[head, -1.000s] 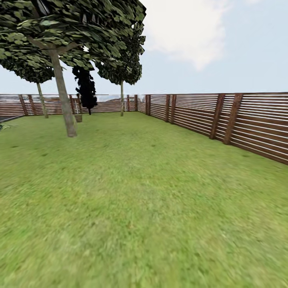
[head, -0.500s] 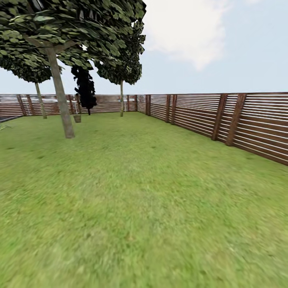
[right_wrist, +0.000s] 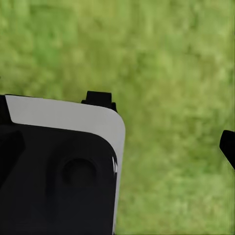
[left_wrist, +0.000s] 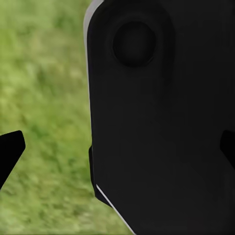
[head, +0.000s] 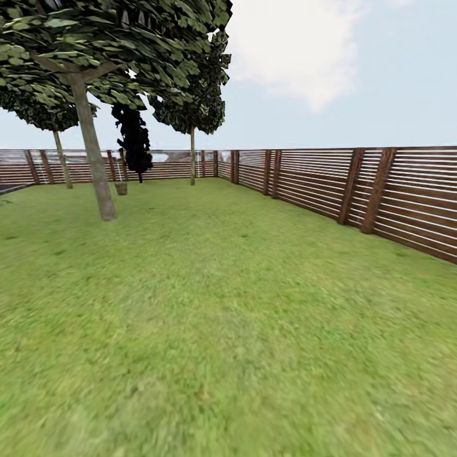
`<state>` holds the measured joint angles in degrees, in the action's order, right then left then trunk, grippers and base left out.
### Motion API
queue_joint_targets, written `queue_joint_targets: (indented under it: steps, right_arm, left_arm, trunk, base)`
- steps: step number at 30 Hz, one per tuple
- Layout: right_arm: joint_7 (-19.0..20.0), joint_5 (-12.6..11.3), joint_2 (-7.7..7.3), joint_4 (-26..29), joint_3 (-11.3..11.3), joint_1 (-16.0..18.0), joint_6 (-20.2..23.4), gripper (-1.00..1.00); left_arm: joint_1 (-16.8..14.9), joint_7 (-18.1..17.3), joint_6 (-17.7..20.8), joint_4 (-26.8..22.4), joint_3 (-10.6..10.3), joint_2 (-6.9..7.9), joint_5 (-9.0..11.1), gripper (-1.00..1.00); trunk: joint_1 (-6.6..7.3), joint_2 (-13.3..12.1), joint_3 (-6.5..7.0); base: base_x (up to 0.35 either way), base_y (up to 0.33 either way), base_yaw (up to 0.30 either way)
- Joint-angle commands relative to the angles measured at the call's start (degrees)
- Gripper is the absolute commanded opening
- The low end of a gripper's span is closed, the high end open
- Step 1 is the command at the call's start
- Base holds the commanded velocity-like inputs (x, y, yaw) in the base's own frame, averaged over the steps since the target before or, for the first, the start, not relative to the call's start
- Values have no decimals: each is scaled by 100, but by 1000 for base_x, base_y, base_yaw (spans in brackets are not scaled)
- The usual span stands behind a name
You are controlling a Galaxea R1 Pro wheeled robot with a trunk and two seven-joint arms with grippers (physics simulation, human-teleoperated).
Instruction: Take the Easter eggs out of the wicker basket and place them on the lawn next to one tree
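Green lawn fills the near ground in the head view, mottled and bare, running back to the fence. That brown slatted fence closes the garden on the right and along the far side, with thick posts at intervals.

Three pale-trunked trees stand on the left: the nearest with a leaning trunk and a wide leafy crown, a second farther back by the far fence, a third near the far corner. One all-black columnar tree stands between them at the far fence. One small brown thing sits on the grass just behind the nearest trunk; it looks like the basket, but it is too small to tell, and no eggs can be made out.

In the left wrist view, one dark tip of the left tool shows at each edge, the left one over grass, the right one against a black robot part. The right tool shows one dark tip over grass beside a black-and-white part. How far either tool is open, I cannot tell; nothing shows in their grip
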<state>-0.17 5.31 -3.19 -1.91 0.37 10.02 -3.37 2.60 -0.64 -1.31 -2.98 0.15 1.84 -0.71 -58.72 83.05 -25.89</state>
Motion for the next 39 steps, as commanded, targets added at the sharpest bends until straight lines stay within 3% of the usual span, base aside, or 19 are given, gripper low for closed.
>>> queue_joint_targets:
  steps: [1,13,30,39]
  right_arm:
    - [2,74,-1,-22,4,9,-33,100]
    - [0,100,9,-49,17,9,-28,100]
    - [-14,69,11,-29,-1,9,-32,100]
    - [-18,58,11,-29,-10,9,-32,100]
  left_arm:
    - [4,-7,-8,-10,2,1,-8,100]
    - [4,-12,-1,-10,2,0,-7,100]
    - [4,-9,17,-19,8,16,0,100]
    - [4,-7,17,-17,9,16,0,100]
  trunk:
    - [-1,3,-4]
    - [-1,3,-4]
    - [-1,3,-4]
    - [-1,3,-4]
  base:
    - [27,0,0]
    - [18,0,0]
    - [325,0,5]
    - [339,0,201]
